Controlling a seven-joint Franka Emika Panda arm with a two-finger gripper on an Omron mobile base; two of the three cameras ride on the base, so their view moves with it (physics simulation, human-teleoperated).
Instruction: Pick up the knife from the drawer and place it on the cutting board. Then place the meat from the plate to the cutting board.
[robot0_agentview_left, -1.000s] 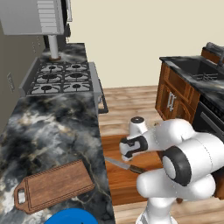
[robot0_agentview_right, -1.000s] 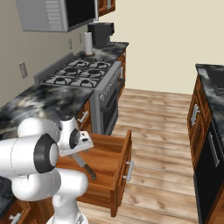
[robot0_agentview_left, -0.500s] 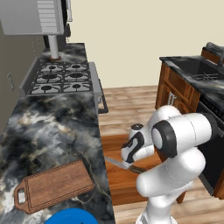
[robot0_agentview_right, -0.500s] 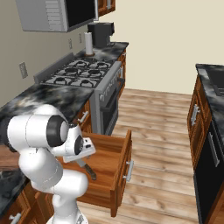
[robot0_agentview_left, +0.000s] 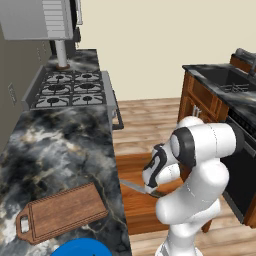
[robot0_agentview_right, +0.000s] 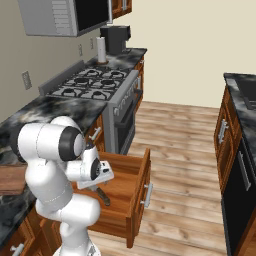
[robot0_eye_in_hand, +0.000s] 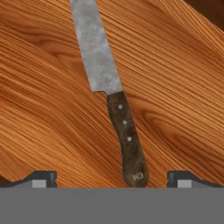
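Note:
The knife (robot0_eye_in_hand: 118, 109) lies flat on the floor of the pulled-out drawer (robot0_agentview_right: 127, 182): grey blade away from the hand, dark brown handle toward it. My gripper (robot0_eye_in_hand: 113, 180) hangs just above the handle's end, open, one fingertip on each side and nothing between them. From the left base I see the blade of the knife (robot0_agentview_left: 132, 186) sticking out from under the gripper (robot0_agentview_left: 150, 186) in the drawer (robot0_agentview_left: 137, 207). The cutting board (robot0_agentview_left: 62, 212) rests on the marble counter, with the blue plate (robot0_agentview_left: 82, 247) just in front of it at the frame's edge. The meat is out of view.
A gas stove (robot0_agentview_left: 70, 87) sits further along the counter (robot0_agentview_left: 55, 145), under a microwave. Its oven front (robot0_agentview_right: 125, 117) stands just beyond the open drawer. Across the wood floor stand more cabinets (robot0_agentview_right: 227, 135). The drawer front (robot0_agentview_right: 142, 192) juts into the aisle.
The arm's upper links have swung round and the hand has sunk lower into the drawer, closer to the knife. The jaws stay wide. The knife has not moved.

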